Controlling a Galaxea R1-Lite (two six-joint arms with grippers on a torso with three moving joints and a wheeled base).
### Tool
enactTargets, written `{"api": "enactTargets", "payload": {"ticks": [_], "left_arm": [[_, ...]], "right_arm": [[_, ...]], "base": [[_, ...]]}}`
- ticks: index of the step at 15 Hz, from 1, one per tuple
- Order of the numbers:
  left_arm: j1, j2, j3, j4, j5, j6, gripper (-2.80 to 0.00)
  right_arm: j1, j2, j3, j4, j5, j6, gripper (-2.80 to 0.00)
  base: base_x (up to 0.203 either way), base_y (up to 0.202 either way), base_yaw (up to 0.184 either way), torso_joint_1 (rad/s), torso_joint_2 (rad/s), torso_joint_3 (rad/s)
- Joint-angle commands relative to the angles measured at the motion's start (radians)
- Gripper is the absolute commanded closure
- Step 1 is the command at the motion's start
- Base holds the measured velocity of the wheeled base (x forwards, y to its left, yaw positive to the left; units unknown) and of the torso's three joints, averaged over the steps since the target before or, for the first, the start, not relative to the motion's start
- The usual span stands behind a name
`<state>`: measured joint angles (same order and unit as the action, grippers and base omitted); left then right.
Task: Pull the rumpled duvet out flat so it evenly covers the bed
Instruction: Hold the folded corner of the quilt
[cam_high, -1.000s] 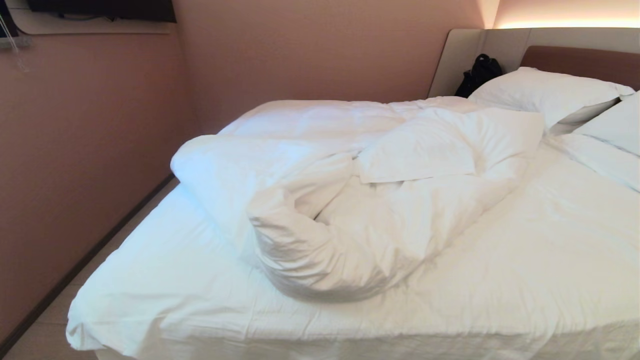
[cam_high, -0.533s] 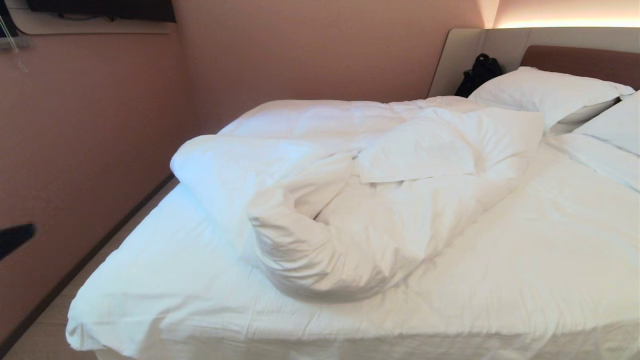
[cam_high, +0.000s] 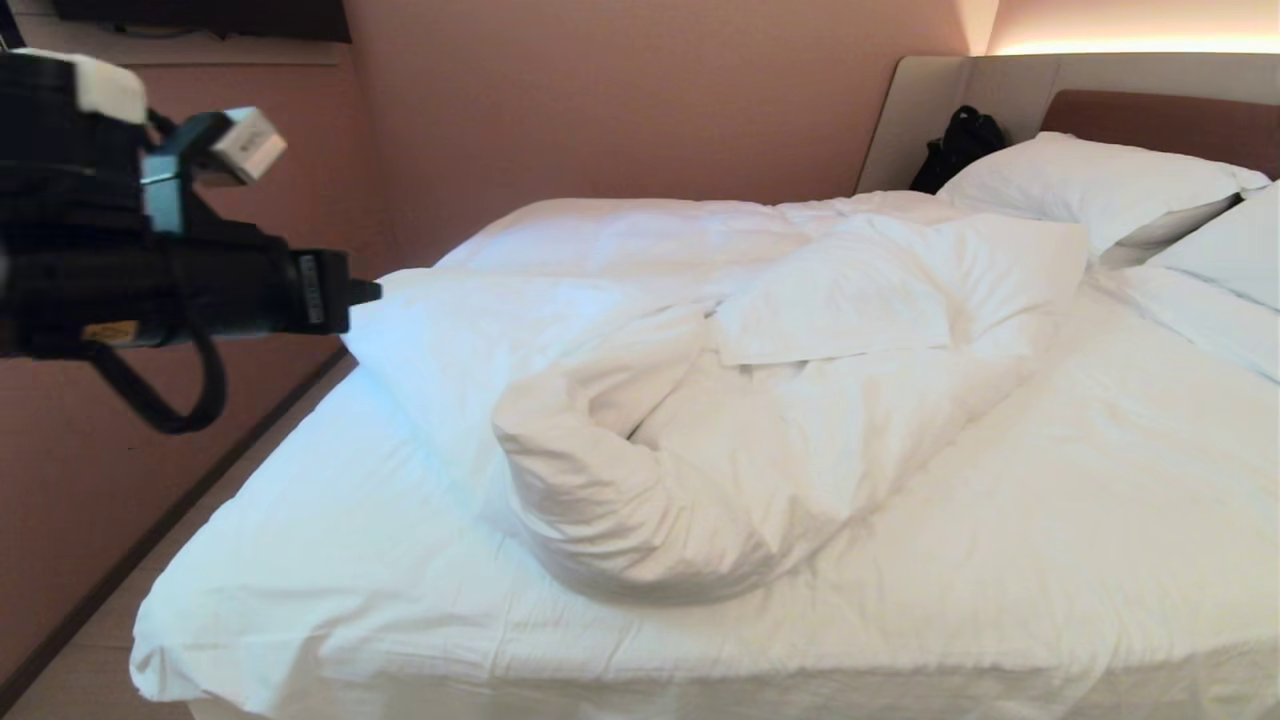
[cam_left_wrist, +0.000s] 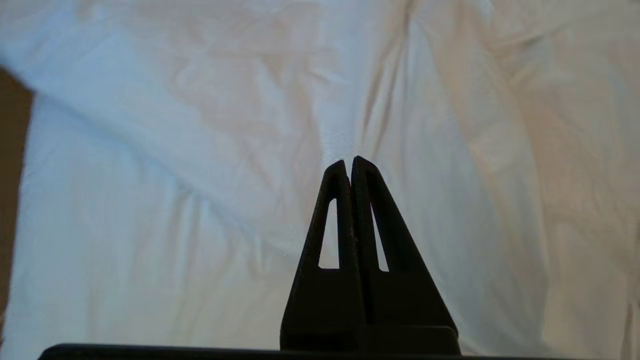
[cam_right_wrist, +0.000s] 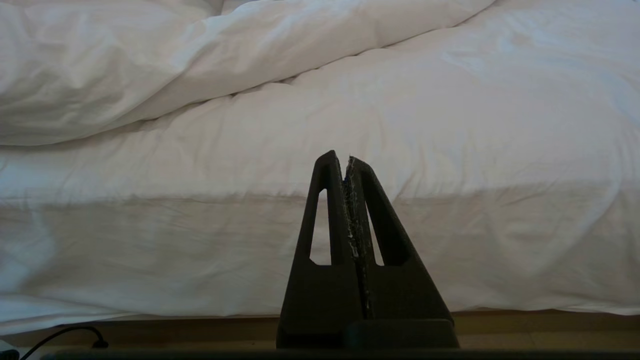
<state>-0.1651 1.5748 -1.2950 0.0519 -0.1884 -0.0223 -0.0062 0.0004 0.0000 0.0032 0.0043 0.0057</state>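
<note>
Lying heaped mid-bed (cam_high: 1050, 560), rumpled duvet (cam_high: 700, 400) sits right of the raised left gripper (cam_left_wrist: 349, 161), fingers pressed together, empty; right gripper (cam_right_wrist: 345, 156), likewise closed, faces the bed's side.

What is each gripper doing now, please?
Left gripper: shut, empty, above the duvet.
Right gripper: shut, empty, low beside the bed.
</note>
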Motion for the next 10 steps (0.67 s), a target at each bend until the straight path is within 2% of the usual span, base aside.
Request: {"api": "enactTargets", "payload": {"ticks": [1,3,7,9,10], "left_arm": [[-0.112,0.196,-0.096,0.0,0.005,0.037,0.0],[-0.175,0.255,-0.135,-0.002,0.009,0.078,0.0],[-0.242,0.284,-0.197,-0.001,0.021,0.161,0.0],[-0.26,0.315,-0.209,-0.001,0.097,0.264,0.0],[-0.275,0.321,-0.209,-0.003,0.109,0.299,0.0]], "right_arm": [[0.0,0.0,0.0,0.0,0.0,0.0,0.0],[0.0,0.001,0.0,0.0,0.0,0.0,0.0],[0.0,0.0,0.0,0.0,0.0,0.0,0.0],[0.0,0.0,0.0,0.0,0.0,0.0,0.0],[0.0,0.0,0.0,0.0,0.0,0.0,0.0]], "base": [[0.0,0.0,0.0,0.0,0.0,0.0],[0.0,0.0,0.0,0.0,0.0,0.0],[0.0,0.0,0.0,0.0,0.0,0.0],[0.0,0.0,0.0,0.0,0.0,0.0],[0.0,0.0,0.0,0.0,0.0,0.0]]}}
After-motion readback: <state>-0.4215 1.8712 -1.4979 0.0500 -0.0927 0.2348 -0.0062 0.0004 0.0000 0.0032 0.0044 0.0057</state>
